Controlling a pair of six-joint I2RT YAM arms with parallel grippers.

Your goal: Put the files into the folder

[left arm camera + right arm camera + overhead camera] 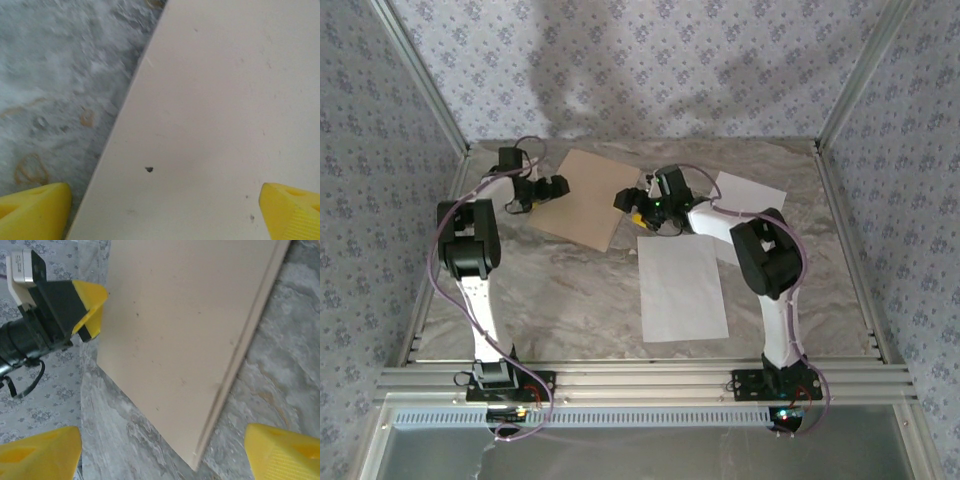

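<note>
Top external view: the folder (582, 198) lies closed and flat on the table (560, 300), towards the far left. No paper shows in it or on it. Both files lie outside it on the table. The near sheet (682, 287) is right of centre, apart from the folder. The far sheet (750, 192) is behind it, partly under the right arm. The left gripper (542, 190) is at the folder's left edge and the right gripper (638, 207) at its right corner.

Left wrist view: the left gripper (162, 215) has its yellow fingertips (30, 210) wide apart with nothing clamped. One is over the table (50, 75), the other over the plain folder cover (225, 100).

Right wrist view: the right gripper (162, 455) also has its fingers spread and grips nothing. The folder's near corner (195, 462) points between them. The folder (185, 340) shows two covers lying together along its right edge, with no sheet showing between them. A yellow finger of the left gripper (90, 307) sits at the opposite edge.
</note>
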